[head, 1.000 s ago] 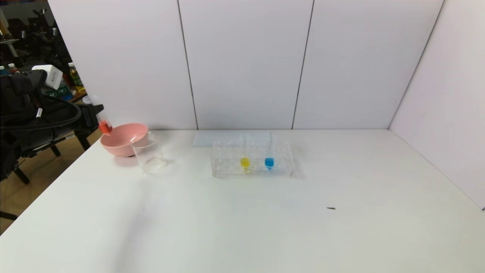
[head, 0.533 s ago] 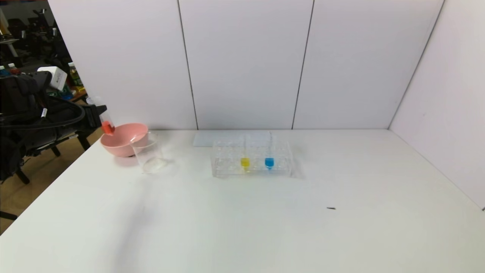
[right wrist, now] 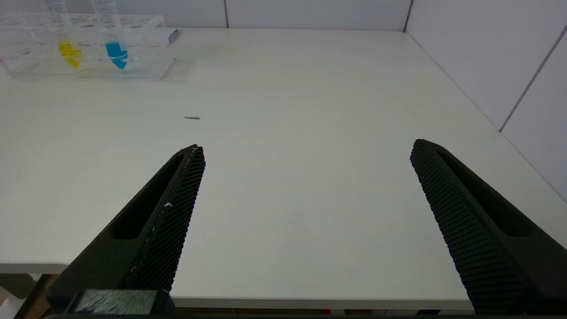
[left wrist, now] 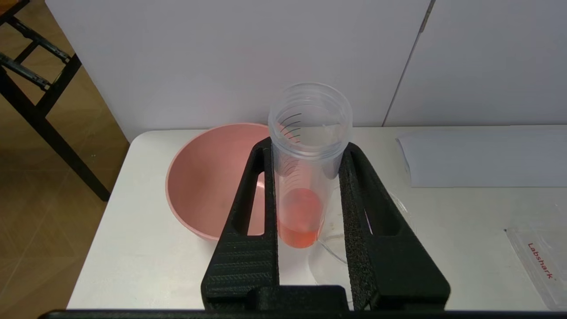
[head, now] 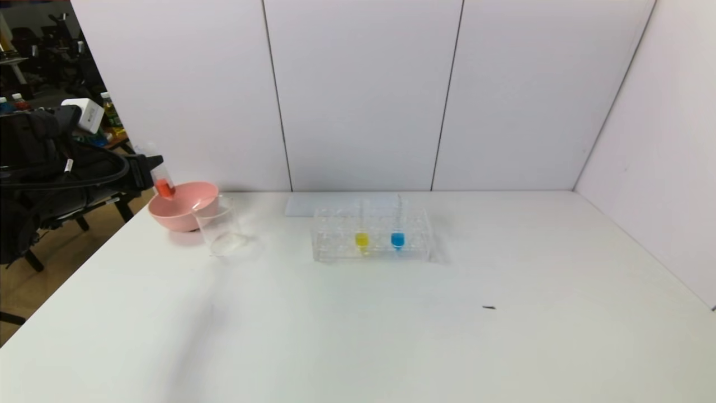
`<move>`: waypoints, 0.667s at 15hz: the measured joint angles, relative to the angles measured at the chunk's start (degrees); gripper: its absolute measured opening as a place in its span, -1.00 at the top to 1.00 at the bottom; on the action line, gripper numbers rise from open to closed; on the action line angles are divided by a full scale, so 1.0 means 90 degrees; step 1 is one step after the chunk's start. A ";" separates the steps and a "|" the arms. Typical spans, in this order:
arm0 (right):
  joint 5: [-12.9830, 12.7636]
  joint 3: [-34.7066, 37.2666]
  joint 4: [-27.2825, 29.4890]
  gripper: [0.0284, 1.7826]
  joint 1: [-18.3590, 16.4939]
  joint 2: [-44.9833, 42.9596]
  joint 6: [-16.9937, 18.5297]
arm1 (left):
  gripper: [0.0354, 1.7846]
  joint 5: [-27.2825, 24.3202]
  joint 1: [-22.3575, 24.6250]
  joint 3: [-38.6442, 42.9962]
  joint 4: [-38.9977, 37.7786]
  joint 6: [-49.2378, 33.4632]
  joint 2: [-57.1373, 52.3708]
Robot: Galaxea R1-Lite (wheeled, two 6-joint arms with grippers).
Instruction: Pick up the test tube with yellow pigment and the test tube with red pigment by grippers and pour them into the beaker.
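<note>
Red tube: the red tube (left wrist: 301, 212), clear ribbed plastic with faint scale marks and a plug of red-orange liquid, hangs above the pink bowl (head: 184, 210) at the table's (head: 358, 324) ten o'clock corner.
Left gripper: the left gripper (left wrist: 305, 153) clamps it between two black textured fingers.
Change: it has shifted slightly toward the bowl and beaker since a second ago.
Beaker: the beaker (head: 219, 226), clear and round, touches the bowl's four o'clock side.
Yellow tube: the yellow tube (head: 362, 239) stands in the clear rack (head: 335, 246) beside the blue tube (head: 397, 239).
Writing: "Labshark" in red on the clear rack (left wrist: 540, 261).
Right gripper: the right gripper (right wrist: 305, 150) waits spread wide, empty, at the table's near edge.
</note>
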 joint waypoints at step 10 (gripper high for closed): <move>0.0003 0.0000 0.0000 -0.91 0.0000 0.0000 0.0000 | 0.54 -0.0107 -0.0070 -0.0129 -0.0053 0.0049 0.0298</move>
